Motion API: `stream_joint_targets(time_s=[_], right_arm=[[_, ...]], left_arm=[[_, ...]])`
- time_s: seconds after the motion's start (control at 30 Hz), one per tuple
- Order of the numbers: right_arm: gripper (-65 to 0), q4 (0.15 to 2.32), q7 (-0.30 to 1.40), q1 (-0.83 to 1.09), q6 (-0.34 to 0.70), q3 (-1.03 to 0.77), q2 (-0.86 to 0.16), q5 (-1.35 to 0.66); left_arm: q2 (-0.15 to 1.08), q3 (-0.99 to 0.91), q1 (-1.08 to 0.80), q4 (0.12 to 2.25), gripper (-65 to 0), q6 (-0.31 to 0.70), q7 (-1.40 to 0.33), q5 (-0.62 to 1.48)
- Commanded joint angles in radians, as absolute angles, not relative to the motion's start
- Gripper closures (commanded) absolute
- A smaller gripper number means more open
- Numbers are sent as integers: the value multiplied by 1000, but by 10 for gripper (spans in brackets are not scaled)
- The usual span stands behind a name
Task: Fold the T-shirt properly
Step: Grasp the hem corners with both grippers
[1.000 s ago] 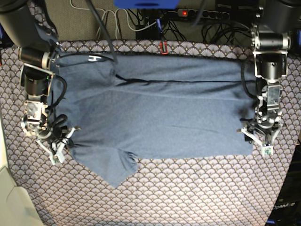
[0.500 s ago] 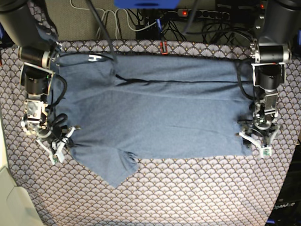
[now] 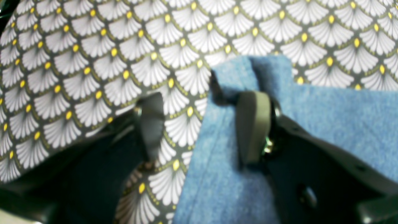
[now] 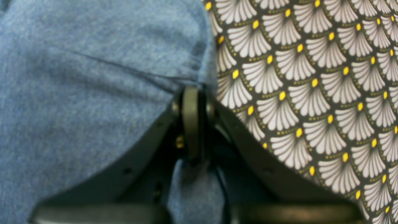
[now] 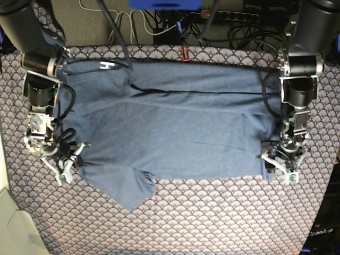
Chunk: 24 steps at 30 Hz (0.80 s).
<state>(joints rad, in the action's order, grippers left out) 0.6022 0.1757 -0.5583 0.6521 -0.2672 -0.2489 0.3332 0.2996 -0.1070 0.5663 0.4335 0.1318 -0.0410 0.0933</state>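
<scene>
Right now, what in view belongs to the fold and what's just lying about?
Belongs to the job:
T-shirt
right hand, shut on its edge
left hand, open at its corner

Just lying about:
patterned table cover
cables
power strip

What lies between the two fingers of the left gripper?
In the left wrist view, the T-shirt edge and bare table cover; one finger rests on the cloth.

The T-shirt (image 5: 175,127) lies spread on the patterned table cover (image 5: 212,218).

T-shirt (image 5: 180,133) matt heathered cloth; table cover (image 5: 212,212) patterned cloth.
</scene>
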Motion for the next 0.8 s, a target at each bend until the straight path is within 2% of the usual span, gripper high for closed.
stream_joint_targets(time_s=[0.0,0.3,0.53,0.77], right_arm=[[0,616,182,-579,648,-266,-260,332],[0,616,182,-587,648,-266,-260,332],[0,618,182,-587,650,-265,-246,335],[0,618,182,-582,650,-263,-236,335]], left_arm=[[311,-107,602,450,-369,131,-13,99],[340,-114,598,464,-368,140,-21,104],[354,-142,526,684,-368,140,-96,189],[298,-143,530,638,-369,140,-93,183]])
